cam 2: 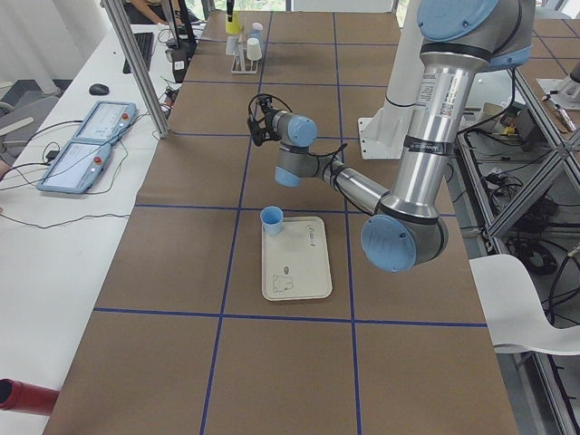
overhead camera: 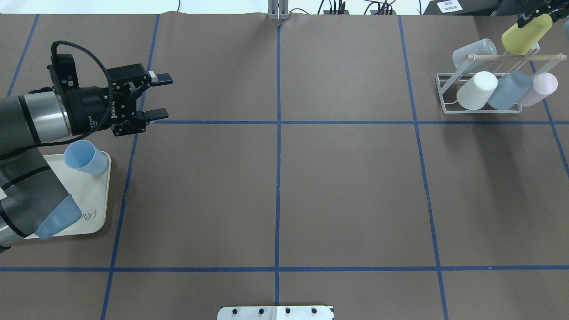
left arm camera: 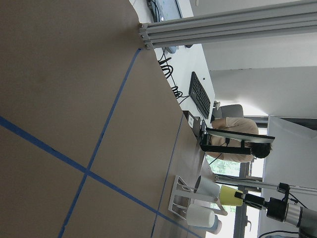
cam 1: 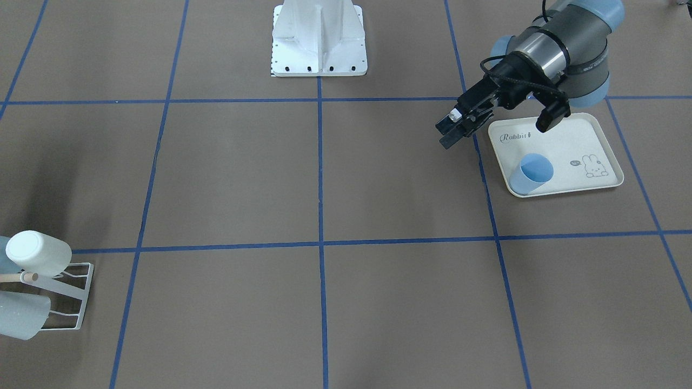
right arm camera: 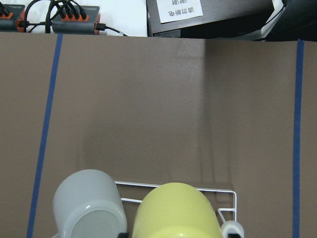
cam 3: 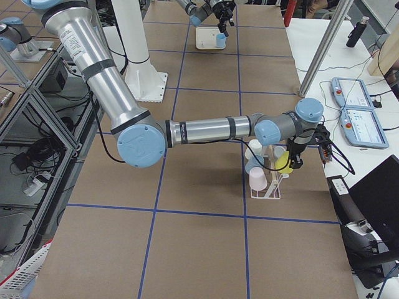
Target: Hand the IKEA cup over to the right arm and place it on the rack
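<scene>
A light-blue cup stands upright at the corner of the cream rabbit-print tray, also in the front view. My left gripper hangs open and empty beyond the tray, apart from the cup; the front view shows it too. The white wire rack with its wooden dowel stands at the far right. My right gripper is shut on a yellow cup, held tilted at the rack's top row. The right wrist view shows this cup over the rack wires.
The rack holds a white cup, a blue-grey cup, a pink cup and a clear grey cup. The robot's white base plate sits at the table's robot side. Blue tape lines grid the brown table.
</scene>
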Robot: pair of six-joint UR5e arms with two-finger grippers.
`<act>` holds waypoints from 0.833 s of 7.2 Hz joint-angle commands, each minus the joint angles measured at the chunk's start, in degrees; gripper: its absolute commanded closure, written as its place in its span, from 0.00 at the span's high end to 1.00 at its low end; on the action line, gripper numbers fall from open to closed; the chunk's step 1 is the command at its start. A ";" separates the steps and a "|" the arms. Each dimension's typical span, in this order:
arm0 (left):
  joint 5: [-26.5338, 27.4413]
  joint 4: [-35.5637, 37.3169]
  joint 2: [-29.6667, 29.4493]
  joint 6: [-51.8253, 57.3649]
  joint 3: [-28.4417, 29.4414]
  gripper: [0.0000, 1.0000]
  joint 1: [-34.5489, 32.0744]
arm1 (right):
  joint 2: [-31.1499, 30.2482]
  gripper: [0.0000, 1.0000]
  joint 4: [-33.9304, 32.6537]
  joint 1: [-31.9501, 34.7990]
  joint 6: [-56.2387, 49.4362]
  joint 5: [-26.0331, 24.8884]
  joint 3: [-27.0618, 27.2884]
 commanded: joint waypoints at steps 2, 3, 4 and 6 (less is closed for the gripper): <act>0.00 0.00 0.07 -0.09 -0.61 1.00 0.00 | -0.57 0.33 0.01 -1.09 0.13 -0.03 0.05; 0.00 0.00 0.07 -0.09 -0.62 1.00 0.00 | -0.93 0.33 0.10 -1.36 -0.22 -0.20 -0.13; 0.00 0.00 0.07 -0.09 -0.62 1.00 0.00 | -1.02 0.34 0.10 -1.88 -0.31 -0.55 -0.30; 0.00 0.00 0.07 -0.09 -0.53 1.00 0.00 | -1.02 0.47 0.18 -3.55 -0.13 -0.64 -0.39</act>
